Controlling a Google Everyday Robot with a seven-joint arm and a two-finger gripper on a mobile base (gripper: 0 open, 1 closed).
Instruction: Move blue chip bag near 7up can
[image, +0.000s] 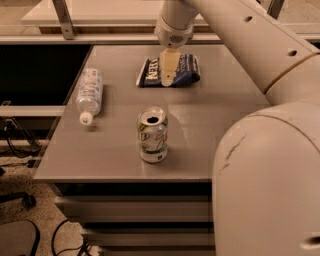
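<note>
The robot's gripper (167, 79) hangs over the blue chip bag (187, 71), which lies flat at the far side of the grey table (115, 155). Whether it is open cannot be told, but it is not yet holding the bag. The grasping step is still to be done; then the bag needs lifting and carrying forward, close to the upright 7up can (152, 135). One bag, one can, and one water bottle (89, 94) lying at the left.

Cream gripper (166, 79) over navy chip bag (187, 70), green-white can (152, 137)
</note>
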